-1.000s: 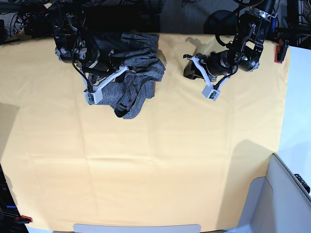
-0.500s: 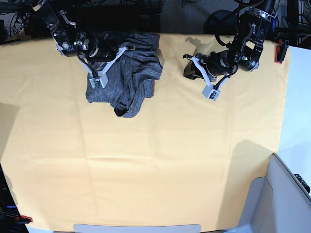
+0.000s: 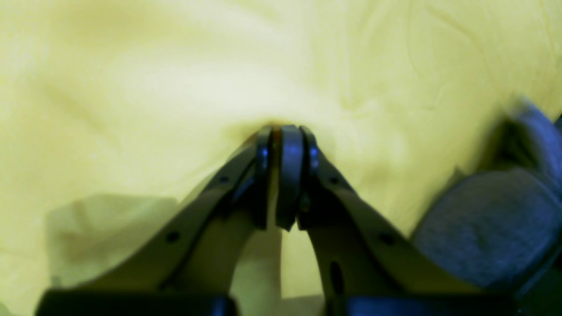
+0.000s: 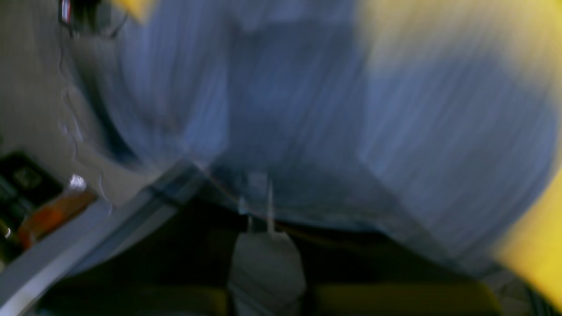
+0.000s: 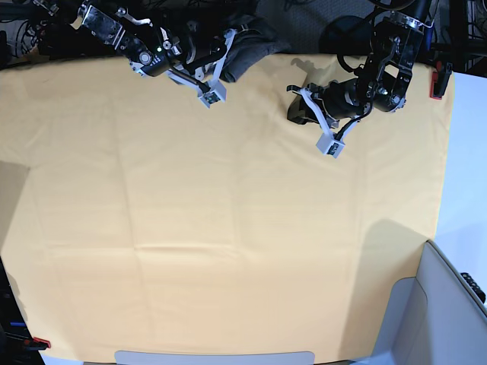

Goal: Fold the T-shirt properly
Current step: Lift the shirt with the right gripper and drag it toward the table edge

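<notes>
We see the shirt (image 5: 247, 46) bunched at the worktop's (image 5: 228, 228) 12 o'clock edge, our right gripper (image 5: 228, 38) clamped on it, while our left gripper (image 3: 283, 131), jaws together and empty, rests at 2 o'clock.

Base view: overhead, straight down on yellow-covered tabletop (image 5: 228, 228), whole surface in frame. Left wrist view: very near cloth, past own fingertips (image 3: 287, 145). Right wrist view: blurred, close on T-shirt (image 4: 307, 123) at far edge, shared with base (image 5: 247, 46).
</notes>
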